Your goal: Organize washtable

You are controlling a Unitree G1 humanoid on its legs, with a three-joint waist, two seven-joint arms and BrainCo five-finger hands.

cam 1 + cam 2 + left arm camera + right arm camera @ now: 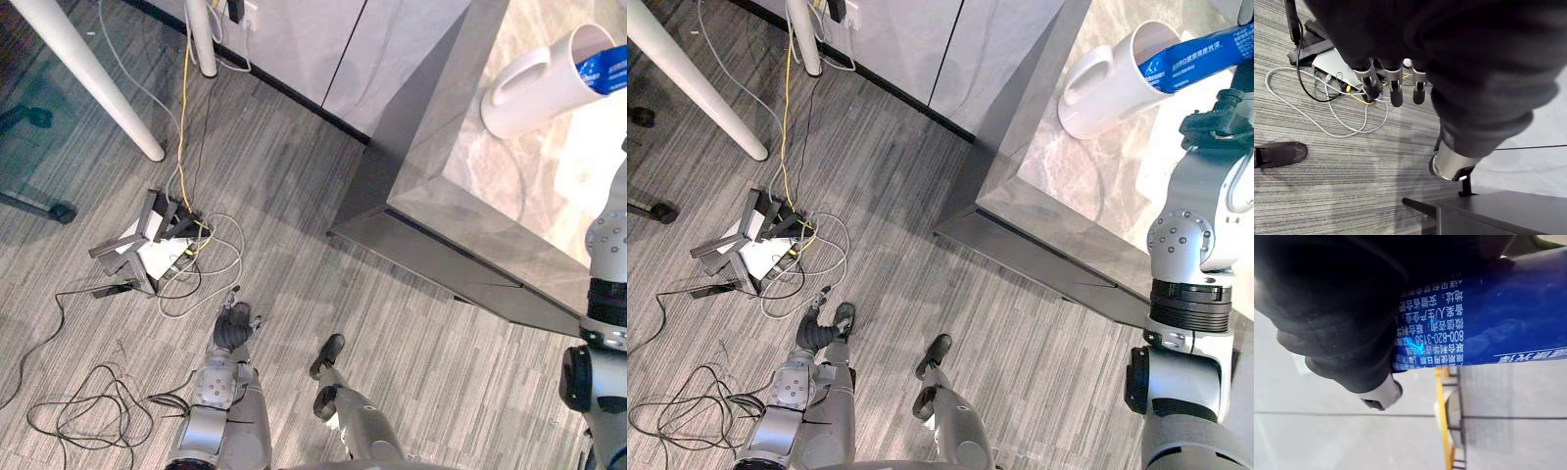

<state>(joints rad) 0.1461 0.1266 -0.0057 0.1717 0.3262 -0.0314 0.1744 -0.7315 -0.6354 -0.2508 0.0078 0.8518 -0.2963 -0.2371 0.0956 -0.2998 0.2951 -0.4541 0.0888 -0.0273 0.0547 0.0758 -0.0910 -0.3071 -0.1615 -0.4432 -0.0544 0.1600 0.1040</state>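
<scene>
A white mug [1097, 83] stands upright on the marble top of the washtable [470, 225], at the upper right. A blue tube [1185, 59] with white print reaches into the mug's mouth. My right hand [1220, 122] is over the table beside the mug. In the right wrist view the blue tube [1498, 323] lies right against that hand [1342, 308], whose fingers curl round it. My left hand [233, 328] hangs low over the floor at my left side, away from the table. Its fingers [1393, 85] are relaxed and hold nothing.
The washtable's dark front edge [1038, 264] runs diagonally across the right half. On the grey plank floor at the left lie a white router with black antennas and loose cables [88, 411]. A white table leg [98, 88] and pale cabinet doors [323, 39] stand beyond.
</scene>
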